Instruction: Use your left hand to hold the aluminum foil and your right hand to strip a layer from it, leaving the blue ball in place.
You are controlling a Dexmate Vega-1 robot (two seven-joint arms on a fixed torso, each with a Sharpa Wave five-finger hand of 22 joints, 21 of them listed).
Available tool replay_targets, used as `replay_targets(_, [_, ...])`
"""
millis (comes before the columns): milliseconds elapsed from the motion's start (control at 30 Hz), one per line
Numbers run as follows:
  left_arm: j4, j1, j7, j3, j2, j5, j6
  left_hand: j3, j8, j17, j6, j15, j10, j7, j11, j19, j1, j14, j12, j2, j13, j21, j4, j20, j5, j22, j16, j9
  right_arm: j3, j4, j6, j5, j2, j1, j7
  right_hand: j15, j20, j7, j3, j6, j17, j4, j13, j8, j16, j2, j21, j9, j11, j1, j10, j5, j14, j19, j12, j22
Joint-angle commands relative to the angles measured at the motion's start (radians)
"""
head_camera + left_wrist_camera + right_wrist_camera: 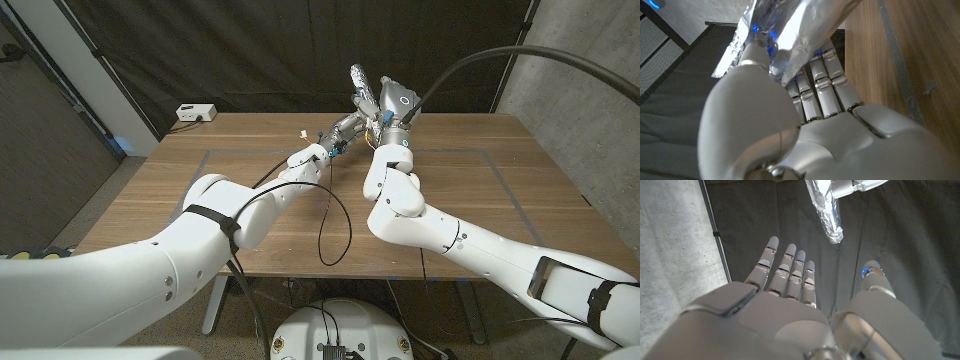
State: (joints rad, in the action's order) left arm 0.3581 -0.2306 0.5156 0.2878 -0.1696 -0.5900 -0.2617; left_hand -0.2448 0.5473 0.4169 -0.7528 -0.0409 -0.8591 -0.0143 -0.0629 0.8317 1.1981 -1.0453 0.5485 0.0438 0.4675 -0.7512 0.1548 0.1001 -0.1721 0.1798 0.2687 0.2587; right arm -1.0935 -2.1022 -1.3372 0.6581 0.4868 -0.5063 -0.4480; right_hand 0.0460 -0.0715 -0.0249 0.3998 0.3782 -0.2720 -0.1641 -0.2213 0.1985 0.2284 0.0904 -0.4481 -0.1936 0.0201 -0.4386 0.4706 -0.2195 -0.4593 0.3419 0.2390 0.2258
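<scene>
My left hand (340, 132) is raised over the far middle of the table and grips a crumpled strip of aluminum foil (360, 82) that sticks up and away from it. In the left wrist view the foil (790, 30) is pinched between thumb and fingers (822, 85). My right hand (382, 104) is lifted just right of the foil. In the right wrist view this hand (790, 295) is open with its fingers spread and nothing in it. The foil's free end (827, 215) hangs a short way beyond the fingertips, apart from them.
A white box (196, 113) sits at the table's far left corner. A black cable (335, 215) loops over the wooden table (480, 190) between my arms. A small pale connector sticks out on a wire near my left hand. A dark curtain hangs behind.
</scene>
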Motion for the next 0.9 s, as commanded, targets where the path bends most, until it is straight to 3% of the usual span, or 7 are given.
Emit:
replay_targets(33, [-0.017, 0.003, 0.053, -0.013, -0.002, 0.017, -0.021, -0.051, -0.002, 0.003, -0.200, -0.187, -0.133, 0.025, -0.143, -0.006, 0.044, -0.138, 0.014, 0.089, 0.008, -0.007, -0.042, 0.072, -0.006, 0.005, -0.006, 0.002, -0.033, 0.087, -0.019, 0.048, -0.046, 0.044, 0.025, 0.044, -0.002, 0.001, -0.011, 0.003, -0.009, 0.015, -0.003, 0.002, 0.005, -0.006, -0.006, -0.001, -0.006, -0.006, 0.006, -0.011, -0.015, 0.000, 0.003, 0.004])
replay_targets(167, [-0.017, -0.002, 0.077, -0.017, -0.002, 0.008, -0.032, -0.052, -0.001, 0.002, -0.201, -0.187, -0.136, 0.026, -0.143, -0.007, 0.044, -0.138, 0.016, 0.089, 0.010, -0.008, -0.042, 0.072, -0.006, 0.005, -0.009, 0.003, 0.019, 0.118, 0.003, 0.024, -0.080, 0.014, -0.029, 0.058, 0.004, 0.006, -0.022, 0.044, -0.015, 0.030, -0.001, 0.017, 0.029, -0.013, -0.019, -0.001, -0.015, 0.006, 0.047, -0.014, -0.074, 0.022, 0.020, 0.005])
replay_targets(267, [-0.017, -0.003, 0.095, -0.018, -0.002, 0.002, -0.033, -0.053, 0.001, 0.002, -0.205, -0.187, -0.137, 0.025, -0.140, -0.007, 0.044, -0.139, 0.017, 0.089, 0.011, -0.009, -0.042, 0.072, -0.006, 0.005, -0.010, 0.003, 0.040, 0.138, 0.003, 0.005, -0.098, 0.009, -0.047, 0.060, 0.006, 0.008, -0.023, 0.051, -0.016, 0.030, -0.001, 0.018, 0.032, -0.015, -0.022, -0.001, -0.017, 0.004, 0.057, -0.015, -0.083, 0.027, 0.024, 0.005])
replay_targets(633, [-0.016, -0.013, 0.148, -0.020, -0.003, -0.021, -0.049, -0.058, 0.004, 0.001, -0.207, -0.187, -0.141, 0.022, -0.135, -0.010, 0.044, -0.144, 0.021, 0.088, 0.013, -0.014, -0.039, 0.073, -0.005, 0.006, -0.016, 0.007, 0.013, 0.205, -0.029, -0.020, -0.128, 0.036, -0.096, 0.086, 0.015, 0.009, -0.031, 0.067, -0.030, 0.030, -0.003, 0.022, 0.059, -0.020, -0.034, 0.000, -0.014, -0.008, 0.072, -0.018, -0.136, 0.041, 0.032, 0.007])
replay_targets(767, [-0.014, -0.019, 0.201, -0.026, -0.006, -0.042, -0.059, -0.060, 0.006, 0.002, -0.208, -0.186, -0.146, 0.024, -0.133, -0.010, 0.042, -0.148, 0.022, 0.086, 0.013, -0.016, -0.039, 0.073, -0.004, 0.006, -0.017, 0.009, 0.009, 0.236, -0.059, -0.005, -0.154, 0.041, -0.114, 0.108, 0.025, 0.013, -0.047, 0.076, -0.057, 0.033, -0.006, 0.022, 0.108, -0.023, -0.046, 0.000, -0.014, -0.012, 0.087, -0.020, -0.204, 0.057, 0.036, 0.011])
replay_targets(900, [-0.013, -0.022, 0.242, -0.024, -0.006, -0.055, -0.081, -0.061, 0.007, 0.002, -0.210, -0.186, -0.147, 0.025, -0.131, -0.010, 0.043, -0.150, 0.023, 0.084, 0.014, -0.017, -0.037, 0.074, -0.004, 0.006, -0.019, 0.009, 0.030, 0.262, -0.059, 0.074, -0.182, 0.019, -0.063, 0.120, 0.032, 0.015, -0.059, 0.082, -0.084, 0.029, -0.010, 0.021, 0.154, -0.021, -0.057, 0.000, -0.013, -0.025, 0.100, -0.022, -0.253, 0.064, 0.036, 0.018])
